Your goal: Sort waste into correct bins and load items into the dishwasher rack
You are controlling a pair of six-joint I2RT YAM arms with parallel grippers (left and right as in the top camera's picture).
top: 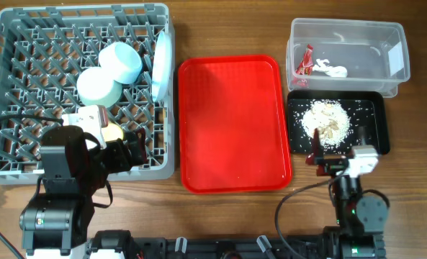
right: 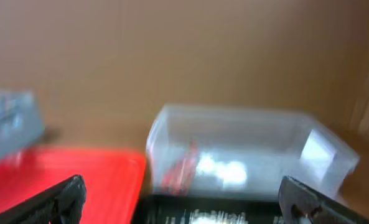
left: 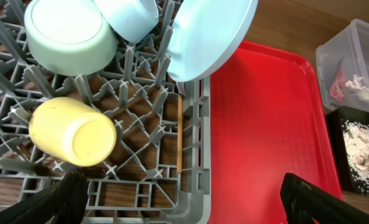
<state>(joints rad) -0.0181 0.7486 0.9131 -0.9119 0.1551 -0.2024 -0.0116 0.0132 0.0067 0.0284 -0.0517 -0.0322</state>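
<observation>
The grey dishwasher rack (top: 26,43) holds the pale-green bowl (top: 98,86), the pale-blue bowl (top: 121,62), the pale-blue plate (top: 161,65) on edge and the yellow cup (left: 72,132). A fork (left: 179,134) stands by the rack's right wall. My left gripper (left: 181,202) is open and empty over the rack's front right corner. The clear tub (top: 386,32) holds the red wrapper (top: 303,65) and white tissue (top: 332,70). The black tray (top: 377,137) holds food scraps (top: 327,122). My right gripper (right: 184,202) is open and empty at the black tray's front edge.
The flat red tray (top: 231,122) lies between the rack and the two bins. The wooden table (top: 415,180) shows around them. The right wrist view is blurred.
</observation>
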